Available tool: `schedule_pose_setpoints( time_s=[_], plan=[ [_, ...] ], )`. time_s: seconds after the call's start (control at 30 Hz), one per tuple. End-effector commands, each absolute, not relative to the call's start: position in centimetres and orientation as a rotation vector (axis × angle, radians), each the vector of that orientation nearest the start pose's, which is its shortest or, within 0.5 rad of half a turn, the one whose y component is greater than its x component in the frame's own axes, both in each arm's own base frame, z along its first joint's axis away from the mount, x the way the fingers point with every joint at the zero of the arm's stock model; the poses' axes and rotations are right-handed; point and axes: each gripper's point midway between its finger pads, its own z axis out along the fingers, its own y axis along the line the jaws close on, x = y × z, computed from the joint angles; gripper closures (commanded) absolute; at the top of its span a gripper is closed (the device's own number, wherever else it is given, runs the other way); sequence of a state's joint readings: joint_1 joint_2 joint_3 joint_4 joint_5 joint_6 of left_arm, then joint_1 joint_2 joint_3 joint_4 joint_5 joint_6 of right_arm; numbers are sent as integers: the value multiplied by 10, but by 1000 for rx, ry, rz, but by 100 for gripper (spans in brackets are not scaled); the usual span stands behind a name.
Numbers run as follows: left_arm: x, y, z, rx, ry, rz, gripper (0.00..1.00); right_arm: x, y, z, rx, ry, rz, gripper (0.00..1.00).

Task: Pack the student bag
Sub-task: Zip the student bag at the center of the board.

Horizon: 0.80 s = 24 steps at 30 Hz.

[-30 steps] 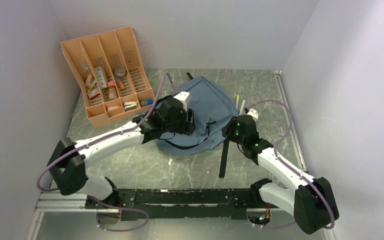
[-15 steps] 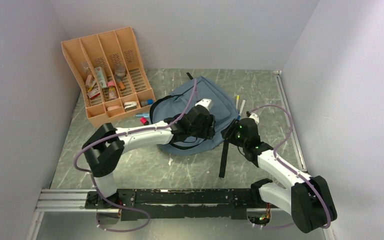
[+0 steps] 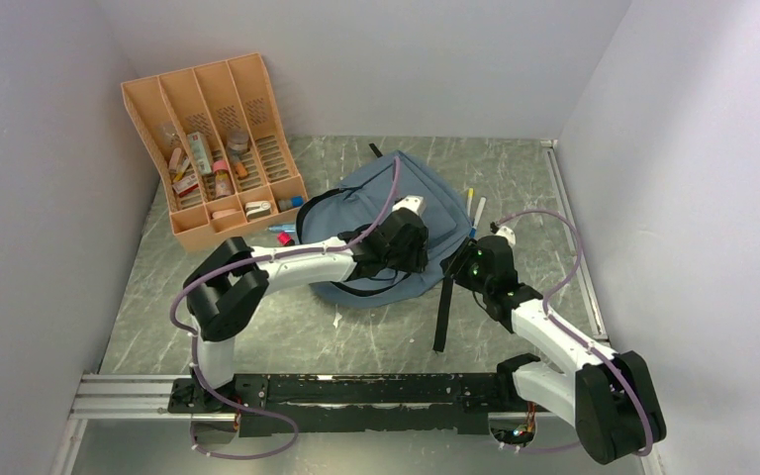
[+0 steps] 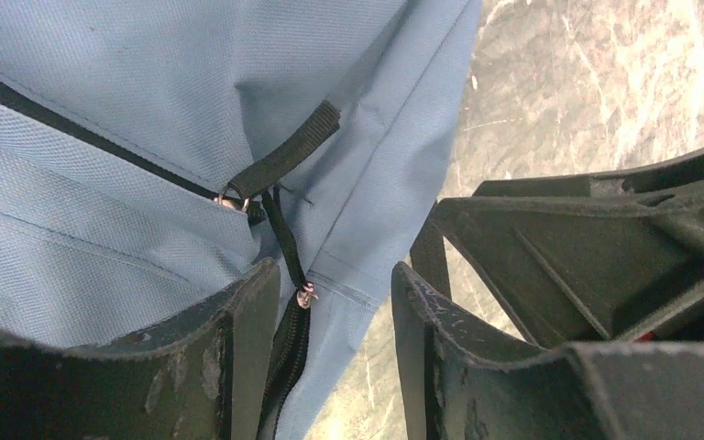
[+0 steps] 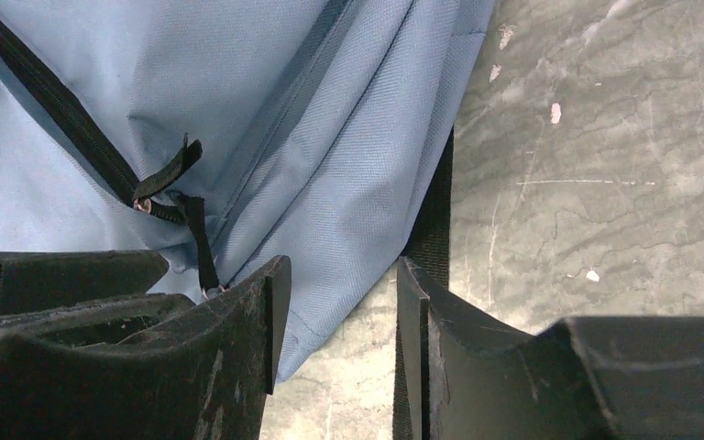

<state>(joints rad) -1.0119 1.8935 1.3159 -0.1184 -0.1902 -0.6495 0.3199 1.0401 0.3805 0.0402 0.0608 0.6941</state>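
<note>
Grey marbled table (image 3: 356,336) carries one student bag (image 3: 445,198) at its centre. Two grippers meet at the bag's right edge, the left gripper (image 4: 335,284) and the right gripper (image 5: 339,275), both with jaws parted and clamping nothing. The left arm has swung across from the bag's left side. Farther back, one four-slot orange organizer (image 3: 198,236) stands against pale walls.

Robot test cell in a lab — boxed in on three sides by bare pale walls (image 3: 356,59), floored with a grey marbled counter (image 3: 287,327), with a cabled left arm (image 3: 297,265) and right arm (image 3: 554,336) mounted along a metal rail (image 3: 119,401) at the near edge.
</note>
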Motion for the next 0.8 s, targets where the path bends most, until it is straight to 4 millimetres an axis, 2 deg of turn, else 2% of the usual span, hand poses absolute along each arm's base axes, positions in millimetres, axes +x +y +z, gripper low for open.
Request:
schedule_pose_setpoints(
  time_s=[0.0, 0.27, 0.53, 0.77],
  plan=[
    [291, -441, 107, 273, 2275, -659, 48, 284, 109, 70, 440, 2162, 512, 51],
    [293, -441, 93, 265, 2306, -621, 49, 280, 109, 71, 435, 2159, 528, 51],
    [294, -432, 92, 246, 2309, -576, 49, 280, 110, 71, 429, 2159, 537, 51],
    [294, -434, 83, 256, 2327, -567, 50, 279, 111, 71, 423, 2160, 541, 51]
  ],
)
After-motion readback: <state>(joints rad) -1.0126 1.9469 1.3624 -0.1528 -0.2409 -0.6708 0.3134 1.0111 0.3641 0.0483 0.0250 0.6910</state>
